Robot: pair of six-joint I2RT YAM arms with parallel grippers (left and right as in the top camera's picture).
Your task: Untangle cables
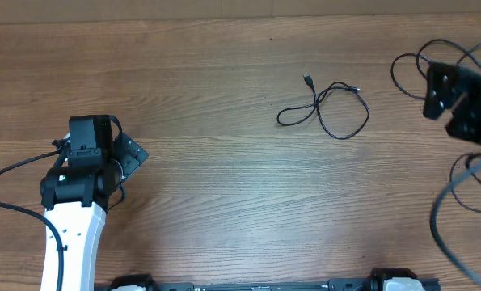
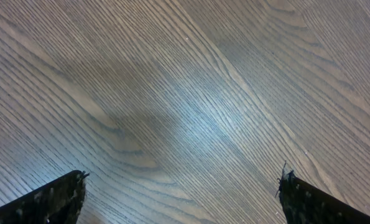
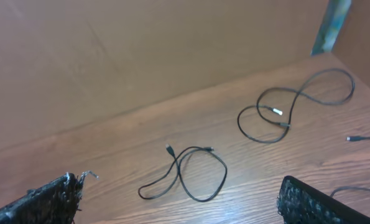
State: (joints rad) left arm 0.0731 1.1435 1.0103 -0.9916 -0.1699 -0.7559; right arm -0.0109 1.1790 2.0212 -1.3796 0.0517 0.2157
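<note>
One thin black cable (image 1: 325, 105) lies in a loose crossed loop at the table's middle back, with small plugs at its ends; it also shows in the right wrist view (image 3: 185, 171). A second cable (image 1: 403, 69) loops at the far right, partly hidden under my right gripper (image 1: 444, 93); the right wrist view shows it as a figure-eight (image 3: 296, 106). A third loop (image 1: 465, 184) lies below the right arm. My right gripper (image 3: 181, 185) is open and empty, above the table. My left gripper (image 1: 90, 141) is open and empty (image 2: 183, 179) over bare wood at the left.
The wooden table (image 1: 224, 186) fills the view. A brown cardboard wall (image 3: 141, 56) stands behind the table. A loose plug end (image 3: 354, 138) lies at the right edge of the right wrist view. Thick arm cables (image 1: 14, 166) run by the left arm.
</note>
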